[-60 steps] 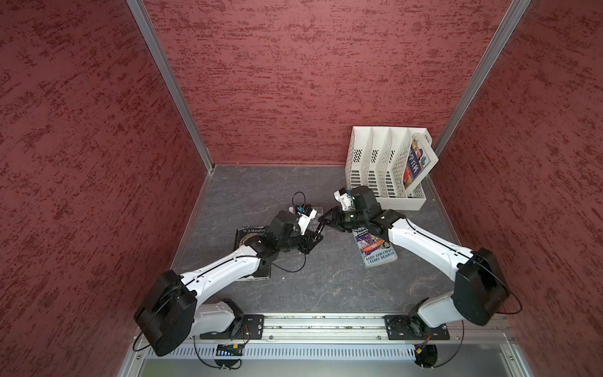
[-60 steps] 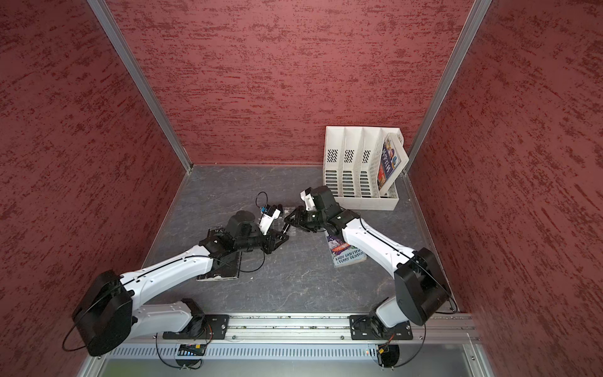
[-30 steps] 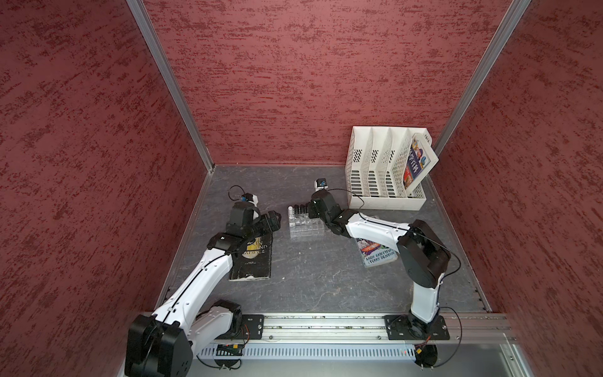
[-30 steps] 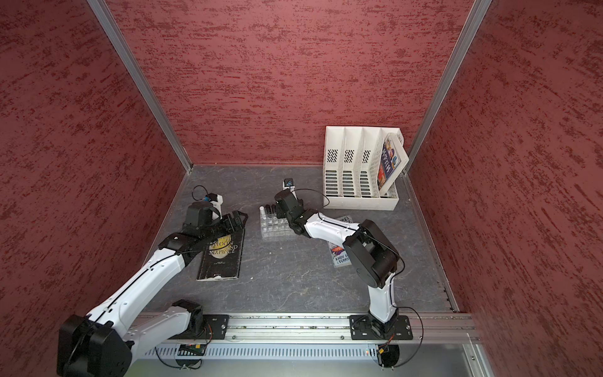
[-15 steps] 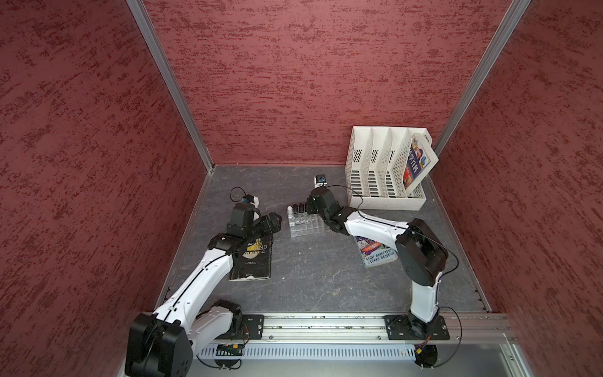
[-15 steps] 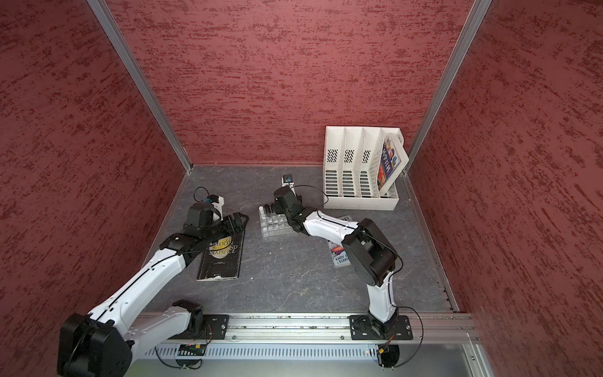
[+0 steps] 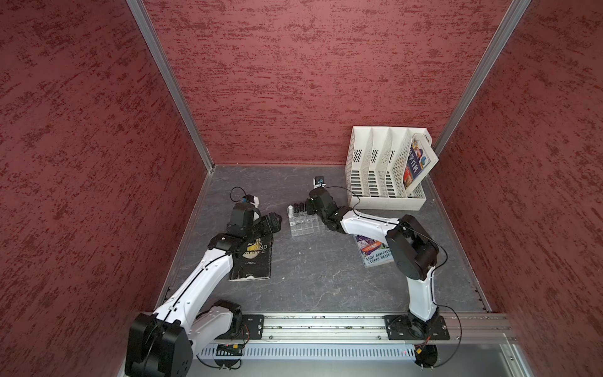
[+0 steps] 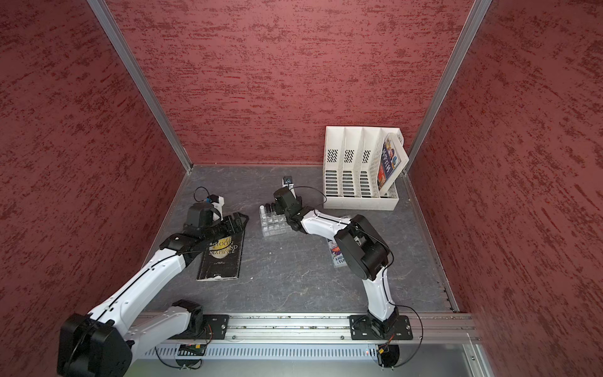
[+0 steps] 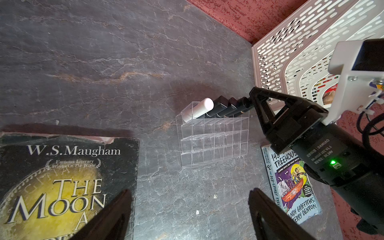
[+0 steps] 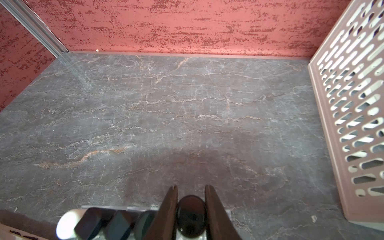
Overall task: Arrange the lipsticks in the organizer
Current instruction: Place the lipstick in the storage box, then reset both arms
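Four lipsticks (image 9: 220,105) stand in the organizer (image 9: 214,143) beside the right jaws, clenched on the fifth (image 10: 191,214) (apparently the last to seat), while the left jaws gape empty.

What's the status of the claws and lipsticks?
Left gripper open near black book. Right gripper shut on fifth lipstick, in organizer's back row beside other four. Nothing in the way.

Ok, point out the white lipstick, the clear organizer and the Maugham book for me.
white lipstick (image 9: 201,109): left wrist view, middle of its barrel.
organizer (image 9: 214,143): left wrist view, its empty front cells.
Maugham book (image 7: 254,261): a top view, bare part of the dark cover.
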Controlling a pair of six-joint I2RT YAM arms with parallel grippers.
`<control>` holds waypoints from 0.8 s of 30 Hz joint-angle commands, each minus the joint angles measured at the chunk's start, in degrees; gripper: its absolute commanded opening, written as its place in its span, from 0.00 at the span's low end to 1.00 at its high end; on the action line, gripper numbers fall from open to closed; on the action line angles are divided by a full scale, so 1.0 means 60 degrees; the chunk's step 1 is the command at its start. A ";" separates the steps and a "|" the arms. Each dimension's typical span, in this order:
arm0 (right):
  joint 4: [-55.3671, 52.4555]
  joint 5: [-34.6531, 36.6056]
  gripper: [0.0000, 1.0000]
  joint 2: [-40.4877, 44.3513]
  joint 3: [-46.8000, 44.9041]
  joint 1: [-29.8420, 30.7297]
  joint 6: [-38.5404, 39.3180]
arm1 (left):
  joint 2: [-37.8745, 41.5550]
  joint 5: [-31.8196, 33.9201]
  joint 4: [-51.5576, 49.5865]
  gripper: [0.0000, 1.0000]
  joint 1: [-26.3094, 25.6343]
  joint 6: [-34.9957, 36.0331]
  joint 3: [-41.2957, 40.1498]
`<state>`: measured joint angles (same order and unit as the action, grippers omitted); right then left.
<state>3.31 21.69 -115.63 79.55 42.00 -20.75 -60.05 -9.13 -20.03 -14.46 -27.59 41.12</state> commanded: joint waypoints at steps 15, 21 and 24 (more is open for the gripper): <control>-0.1400 -0.0859 0.73 0.3444 -0.1812 -0.0922 -0.1519 | 0.2064 0.4732 0.1854 0.92 -0.0319 0.1331 -0.1580; -0.0336 0.1014 0.99 0.6380 -0.4935 -0.2083 0.2003 | 0.0739 0.8887 0.5533 0.96 -0.0621 0.3347 -0.2598; 0.0454 0.2259 0.99 0.7355 -0.6316 -0.3377 0.2885 | -0.0222 0.8772 0.6808 0.97 0.0102 0.3507 -0.2949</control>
<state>2.17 25.89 -74.28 46.59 26.44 -12.45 -57.67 35.48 8.08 -16.43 -11.31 25.43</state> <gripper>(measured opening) 0.985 0.965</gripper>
